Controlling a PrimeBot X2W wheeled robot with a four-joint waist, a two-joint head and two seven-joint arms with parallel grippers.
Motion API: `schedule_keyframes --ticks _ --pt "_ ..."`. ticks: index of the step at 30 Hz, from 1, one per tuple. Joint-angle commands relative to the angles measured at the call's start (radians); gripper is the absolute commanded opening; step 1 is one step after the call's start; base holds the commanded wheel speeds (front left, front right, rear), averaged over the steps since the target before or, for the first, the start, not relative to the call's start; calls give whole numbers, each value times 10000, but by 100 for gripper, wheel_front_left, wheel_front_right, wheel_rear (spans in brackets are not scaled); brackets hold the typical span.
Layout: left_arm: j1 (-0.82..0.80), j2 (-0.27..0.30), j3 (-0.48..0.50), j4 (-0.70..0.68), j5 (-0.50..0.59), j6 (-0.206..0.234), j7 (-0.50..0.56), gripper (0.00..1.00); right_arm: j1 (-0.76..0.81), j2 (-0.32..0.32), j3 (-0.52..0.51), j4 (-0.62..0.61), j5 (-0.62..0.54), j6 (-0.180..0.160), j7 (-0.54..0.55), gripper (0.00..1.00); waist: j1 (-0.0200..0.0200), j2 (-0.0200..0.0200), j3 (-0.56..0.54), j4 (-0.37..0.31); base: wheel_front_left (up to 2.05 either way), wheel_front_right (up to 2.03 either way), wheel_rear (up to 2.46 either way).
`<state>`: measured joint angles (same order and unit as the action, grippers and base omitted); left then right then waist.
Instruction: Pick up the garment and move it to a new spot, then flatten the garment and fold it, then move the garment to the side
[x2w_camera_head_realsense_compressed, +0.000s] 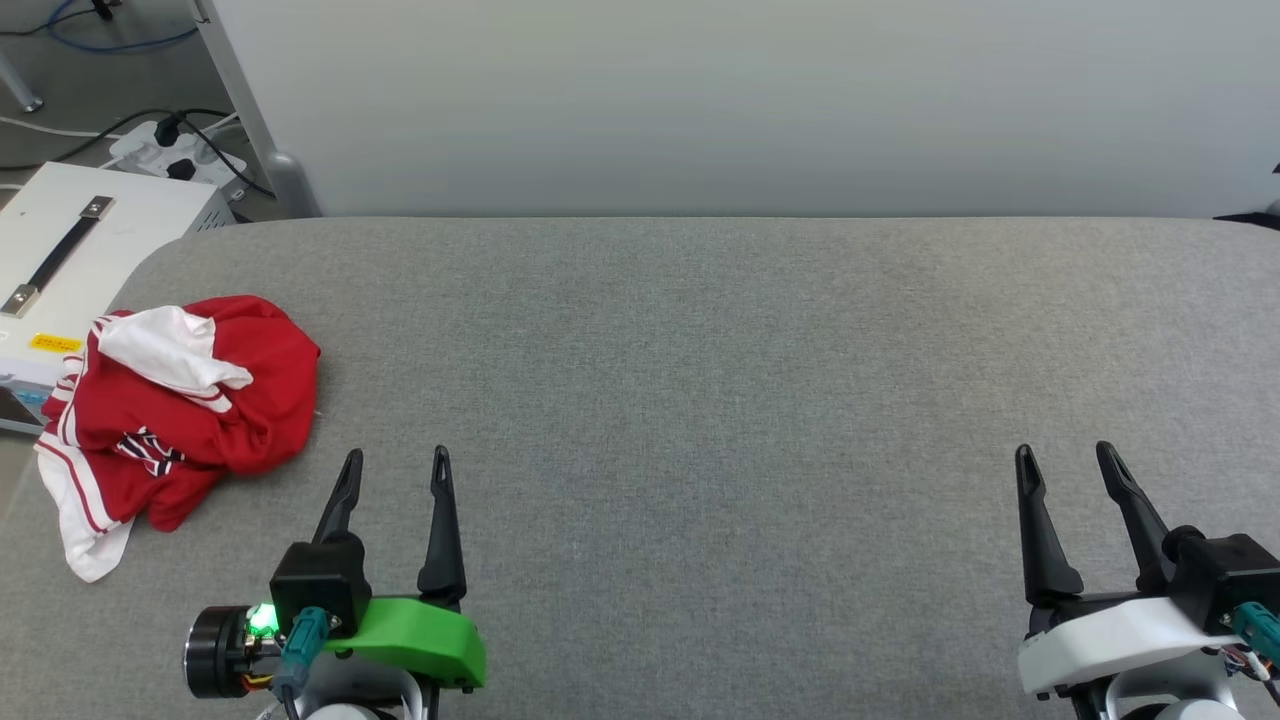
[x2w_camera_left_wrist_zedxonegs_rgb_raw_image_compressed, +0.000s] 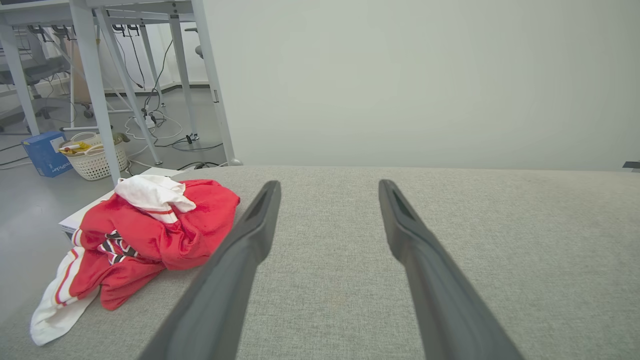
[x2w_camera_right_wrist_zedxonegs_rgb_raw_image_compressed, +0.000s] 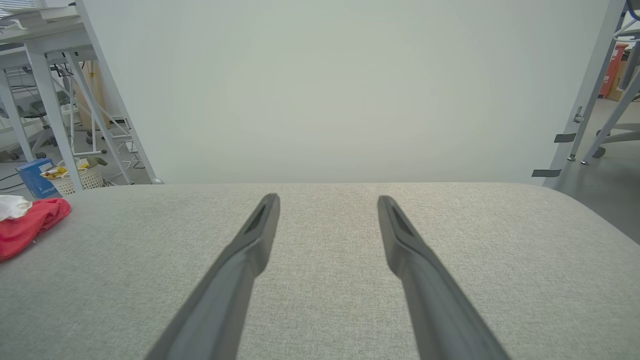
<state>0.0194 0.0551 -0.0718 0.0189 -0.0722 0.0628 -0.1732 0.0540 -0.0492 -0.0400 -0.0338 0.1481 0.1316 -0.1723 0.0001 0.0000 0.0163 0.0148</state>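
The garment (x2w_camera_head_realsense_compressed: 190, 400) is a red jersey T-shirt with white sleeves and striped trim, lying crumpled in a heap at the left edge of the grey fabric surface (x2w_camera_head_realsense_compressed: 700, 380); one white sleeve droops over that edge. The left wrist view has the garment (x2w_camera_left_wrist_zedxonegs_rgb_raw_image_compressed: 150, 235) at its left, and the right wrist view catches a red corner of the garment (x2w_camera_right_wrist_zedxonegs_rgb_raw_image_compressed: 25, 225) at its far left. My left gripper (x2w_camera_head_realsense_compressed: 396, 465) stands open just right of the heap, apart from it. My right gripper (x2w_camera_head_realsense_compressed: 1065, 458) stands open far to the right. Both hold nothing.
A white box with a black handle (x2w_camera_head_realsense_compressed: 70, 250) sits on the floor beside the surface's left edge, with a power strip and cables (x2w_camera_head_realsense_compressed: 175, 150) behind it. A pale partition wall (x2w_camera_head_realsense_compressed: 750, 100) backs the surface. Table legs and a basket (x2w_camera_left_wrist_zedxonegs_rgb_raw_image_compressed: 95, 157) stand at left.
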Motion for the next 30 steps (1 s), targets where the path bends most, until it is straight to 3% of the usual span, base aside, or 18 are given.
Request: schedule_keyframes --ticks 1,30 --pt "15 -34 -40 14 -77 83 -93 100 106 -8 -18 14 -37 -7 -113 100 -1 0 2 6 0 0 0" --pt "42 -45 -311 142 -253 234 -685 100 223 -10 -156 199 104 -9 -697 100 -1 0 143 39 0 0 0"
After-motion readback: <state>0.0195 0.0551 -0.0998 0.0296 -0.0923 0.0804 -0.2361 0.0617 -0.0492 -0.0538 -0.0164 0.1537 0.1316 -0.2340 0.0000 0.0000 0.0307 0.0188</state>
